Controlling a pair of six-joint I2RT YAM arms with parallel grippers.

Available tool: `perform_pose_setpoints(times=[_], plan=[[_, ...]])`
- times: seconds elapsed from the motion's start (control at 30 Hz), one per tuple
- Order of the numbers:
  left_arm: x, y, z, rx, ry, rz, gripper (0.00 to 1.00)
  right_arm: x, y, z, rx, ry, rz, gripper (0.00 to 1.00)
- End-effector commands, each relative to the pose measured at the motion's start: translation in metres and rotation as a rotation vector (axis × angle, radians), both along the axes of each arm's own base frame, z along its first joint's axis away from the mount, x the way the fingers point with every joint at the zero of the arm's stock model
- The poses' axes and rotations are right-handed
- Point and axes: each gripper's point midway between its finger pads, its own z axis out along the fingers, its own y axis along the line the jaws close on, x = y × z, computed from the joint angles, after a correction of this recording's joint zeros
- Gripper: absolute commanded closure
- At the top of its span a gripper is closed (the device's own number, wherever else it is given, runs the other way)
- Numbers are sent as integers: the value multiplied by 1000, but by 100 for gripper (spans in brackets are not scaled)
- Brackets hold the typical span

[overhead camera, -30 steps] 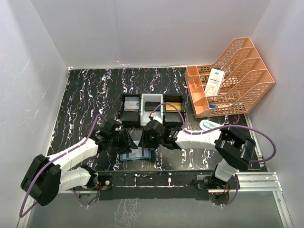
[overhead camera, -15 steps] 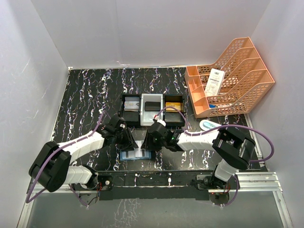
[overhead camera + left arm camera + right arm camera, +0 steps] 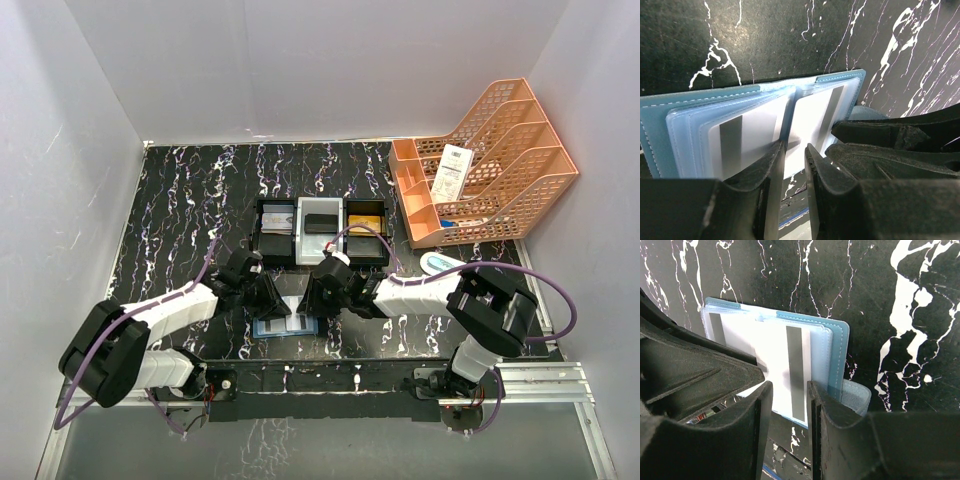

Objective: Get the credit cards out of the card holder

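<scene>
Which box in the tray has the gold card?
The right compartment, nearest the orange rack, holds the gold card. The middle compartment is white with a black card; the left one holds a greyish card.

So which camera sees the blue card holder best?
Left wrist: both open halves of the card holder, with clear pockets, fill it. Right wrist shows mainly one half and the snap tab; top shows a small blue patch.

One card holder (image 3: 285,324), two tools (image 3: 271,299) (image 3: 319,299), one tray (image 3: 310,251), one orange rack (image 3: 522,118).
</scene>
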Motion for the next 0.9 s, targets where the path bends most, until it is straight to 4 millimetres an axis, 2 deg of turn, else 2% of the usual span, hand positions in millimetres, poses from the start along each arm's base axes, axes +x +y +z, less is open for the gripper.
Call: perform_pose_setpoints(times=[0.0,0.23,0.5,0.87], plan=[[-1,-6,8,-51,-12,2,80,-6,-24,-29,-111,32,-10,68],[0,-9,13,-77,-19,5,86,-6,-24,-28,-111,31,-11,68],[0,-13,14,-105,-12,9,100,-7,-24,-27,-108,32,-6,69],[-2,-8,17,-90,-24,17,100,-6,-24,-27,-111,30,-9,69]])
